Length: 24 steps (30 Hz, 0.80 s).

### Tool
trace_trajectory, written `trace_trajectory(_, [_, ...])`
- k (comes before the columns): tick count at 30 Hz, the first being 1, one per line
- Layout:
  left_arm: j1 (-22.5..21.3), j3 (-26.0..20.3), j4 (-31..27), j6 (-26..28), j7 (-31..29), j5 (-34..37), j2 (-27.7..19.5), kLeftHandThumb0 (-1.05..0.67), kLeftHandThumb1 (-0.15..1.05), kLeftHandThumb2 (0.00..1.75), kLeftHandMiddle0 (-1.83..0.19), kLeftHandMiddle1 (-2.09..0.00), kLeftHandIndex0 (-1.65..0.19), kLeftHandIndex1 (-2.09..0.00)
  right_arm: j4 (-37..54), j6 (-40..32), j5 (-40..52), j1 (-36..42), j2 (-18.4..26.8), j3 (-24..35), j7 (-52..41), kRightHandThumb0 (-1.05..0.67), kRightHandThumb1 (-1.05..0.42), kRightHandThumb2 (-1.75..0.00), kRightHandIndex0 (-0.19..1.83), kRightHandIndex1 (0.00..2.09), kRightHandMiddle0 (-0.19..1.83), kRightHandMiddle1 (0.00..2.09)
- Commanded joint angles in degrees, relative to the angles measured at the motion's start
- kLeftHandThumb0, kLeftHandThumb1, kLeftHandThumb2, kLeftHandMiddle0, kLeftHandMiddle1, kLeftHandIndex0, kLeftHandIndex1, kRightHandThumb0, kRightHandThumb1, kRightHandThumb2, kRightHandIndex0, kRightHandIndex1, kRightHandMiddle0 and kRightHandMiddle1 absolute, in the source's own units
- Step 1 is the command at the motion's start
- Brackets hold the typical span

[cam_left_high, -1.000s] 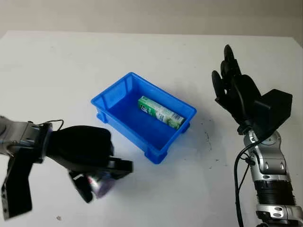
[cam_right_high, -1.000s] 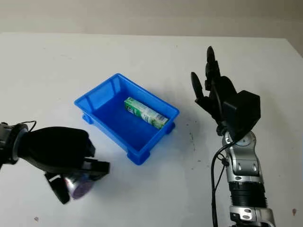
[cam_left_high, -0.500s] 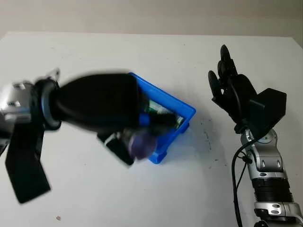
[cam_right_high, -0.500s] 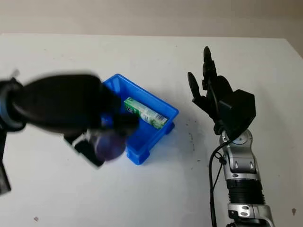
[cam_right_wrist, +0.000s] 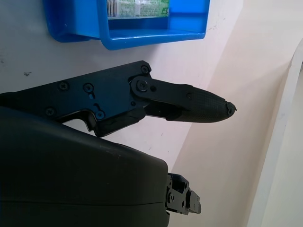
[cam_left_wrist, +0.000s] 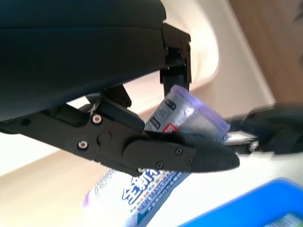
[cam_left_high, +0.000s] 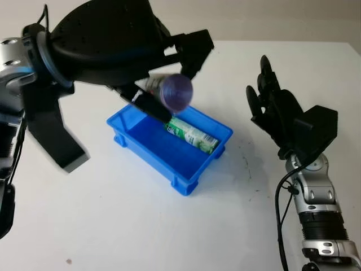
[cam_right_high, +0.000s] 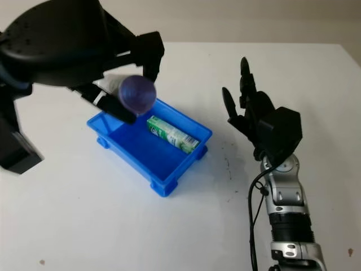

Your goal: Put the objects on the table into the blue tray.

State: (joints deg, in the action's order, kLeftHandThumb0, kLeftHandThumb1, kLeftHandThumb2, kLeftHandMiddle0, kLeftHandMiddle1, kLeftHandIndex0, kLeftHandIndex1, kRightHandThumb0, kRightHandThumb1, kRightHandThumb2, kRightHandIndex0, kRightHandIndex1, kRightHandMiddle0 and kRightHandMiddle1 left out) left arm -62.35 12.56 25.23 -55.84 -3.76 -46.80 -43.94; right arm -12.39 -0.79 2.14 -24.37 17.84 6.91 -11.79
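The purple-capped tube (cam_left_wrist: 156, 156) held in the left robot hand (cam_left_wrist: 142, 142) carries a label with large blue Chinese characters and, beneath them, a line in Latin capitals that reads "NEW MATERIAL". Smaller print near its cap is too small to read. The green box (cam_left_high: 191, 134) in the blue tray (cam_left_high: 148, 144) bears printing that cannot be made out.

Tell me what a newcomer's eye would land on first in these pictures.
First, the big black left hand, raised over the far end of the blue tray and gripping a tube with a purple cap. Next, the tray itself at the table's middle, with a green box already inside. The right hand stands open to the tray's right.
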Motion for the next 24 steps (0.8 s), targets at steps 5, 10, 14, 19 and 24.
trace_trajectory(5, [-4.71, 8.93, 7.39, 3.45, 9.74, -15.56, 0.6, -0.54, 1.05, 0.4, -0.67, -1.8, -0.44, -1.8, 1.55, -0.09, -0.63, 0.47, 0.29, -0.21, 0.38, -0.7, -1.05, -0.57, -0.19, 0.0, -0.19, 0.0])
trace_trajectory(10, [-5.36, 16.15, 10.96, 6.66, 10.35, -22.93, 0.9, -0.63, 1.05, 0.4, -0.33, -0.95, -0.27, -0.77, 2.39, -0.37, -1.7, 1.04, 0.39, -0.35, 0.88, -0.7, -1.05, -0.57, -0.19, 0.0, -0.19, 0.0])
trace_trajectory(14, [-4.89, 18.06, 10.06, 6.97, 7.44, -21.88, 0.92, -0.69, 1.05, 0.45, -0.19, -0.08, -0.25, -0.09, 2.65, -0.79, -2.13, 1.2, 0.29, -0.35, 1.04, -0.71, -1.05, -0.58, -0.19, 0.0, -0.19, 0.0])
trace_trajectory(19, [-5.15, 18.17, 8.87, 5.61, 4.93, -19.23, 0.58, -0.76, 1.05, 0.49, 0.04, -0.02, -0.05, -0.02, 1.85, -0.12, -1.27, 0.82, 0.05, -0.13, 0.42, -0.69, -1.05, -0.57, -0.19, 0.0, -0.19, 0.0])
trace_trajectory(24, [-4.8, 16.13, 10.24, 3.61, -1.54, -9.4, 0.82, -0.77, 1.05, 0.42, 0.09, -0.04, -0.06, -0.04, 0.71, 1.02, -1.62, 0.41, -0.1, -0.32, 0.75, -0.67, -1.05, -0.58, -0.19, 0.0, -0.19, 0.0])
